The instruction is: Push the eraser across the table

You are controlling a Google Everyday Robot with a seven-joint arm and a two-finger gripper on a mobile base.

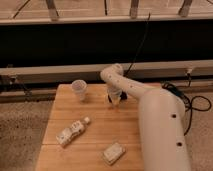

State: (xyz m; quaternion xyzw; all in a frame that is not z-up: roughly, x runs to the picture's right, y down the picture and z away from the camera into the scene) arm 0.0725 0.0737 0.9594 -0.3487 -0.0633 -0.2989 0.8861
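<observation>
My white arm reaches from the lower right over the far part of the light-brown wooden table (95, 116). The gripper (115, 99) points down at the table top near its far edge, right of the paper cup. A small dark shape, which seems to be the black eraser (124, 95), shows just right of the gripper. It is mostly hidden by the arm.
A white paper cup (79, 89) stands at the far left of the table. A small white bottle (72, 131) lies on its side at the left. A whitish block (114, 153) lies near the front edge. Black cables (195, 102) lie on the floor at the right.
</observation>
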